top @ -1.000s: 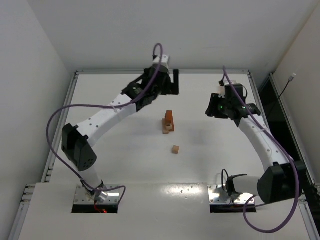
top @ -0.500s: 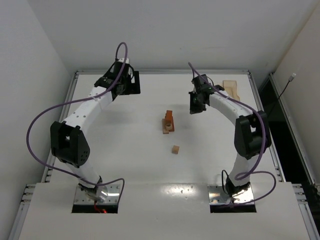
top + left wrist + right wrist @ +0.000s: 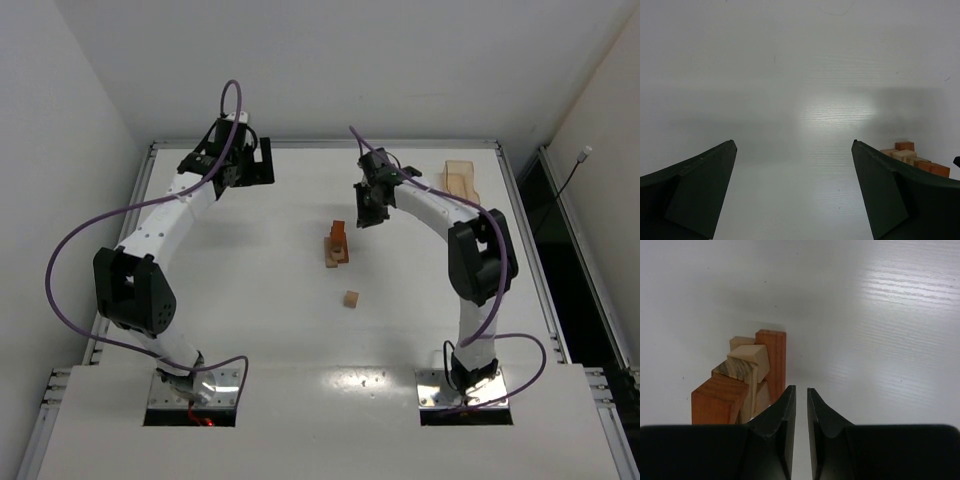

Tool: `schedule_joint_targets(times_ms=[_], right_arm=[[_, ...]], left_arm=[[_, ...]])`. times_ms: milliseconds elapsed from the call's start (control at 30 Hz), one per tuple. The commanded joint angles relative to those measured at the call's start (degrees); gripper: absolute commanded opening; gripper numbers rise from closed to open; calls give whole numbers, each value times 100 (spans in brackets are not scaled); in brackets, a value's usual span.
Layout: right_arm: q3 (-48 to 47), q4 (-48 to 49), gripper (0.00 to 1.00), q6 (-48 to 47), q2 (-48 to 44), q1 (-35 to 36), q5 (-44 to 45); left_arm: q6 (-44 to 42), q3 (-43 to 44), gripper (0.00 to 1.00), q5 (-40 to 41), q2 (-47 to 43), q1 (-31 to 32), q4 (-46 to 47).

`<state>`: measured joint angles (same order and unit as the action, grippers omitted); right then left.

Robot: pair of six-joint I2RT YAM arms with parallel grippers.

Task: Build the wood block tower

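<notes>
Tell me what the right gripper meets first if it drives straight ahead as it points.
Probably bare table beside the tower; the right gripper may graze the tall reddish block in passing. Depth unclear.

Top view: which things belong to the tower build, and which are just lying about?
Job:
- tower, part-built
- loose wood block, apart from it
- right gripper, shut, empty, close to the tower
- left gripper, open, empty

Lying about:
- translucent tan tray, far right
</notes>
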<state>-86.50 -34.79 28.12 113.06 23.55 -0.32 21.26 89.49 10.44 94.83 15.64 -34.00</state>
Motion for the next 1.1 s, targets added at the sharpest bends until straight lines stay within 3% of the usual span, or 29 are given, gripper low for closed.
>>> schedule_joint_targets(times_ms=[0, 267, 700, 867, 1067], right_arm=[[-306, 68, 12, 106, 59, 0, -21], [-306, 68, 22, 159, 164, 53, -144], [-526, 121, 29, 159, 270, 264, -329], [-526, 121, 36, 159, 270, 264, -329], [-526, 174, 36, 159, 270, 264, -329]], left_arm=[[19, 200, 99, -147, -9, -52, 113], [72, 86, 99, -147, -8, -52, 113], [124, 33, 99, -252, -8, -105, 113], [177, -20, 99, -253, -8, -105, 113], [177, -20, 99, -305, -8, -105, 113]])
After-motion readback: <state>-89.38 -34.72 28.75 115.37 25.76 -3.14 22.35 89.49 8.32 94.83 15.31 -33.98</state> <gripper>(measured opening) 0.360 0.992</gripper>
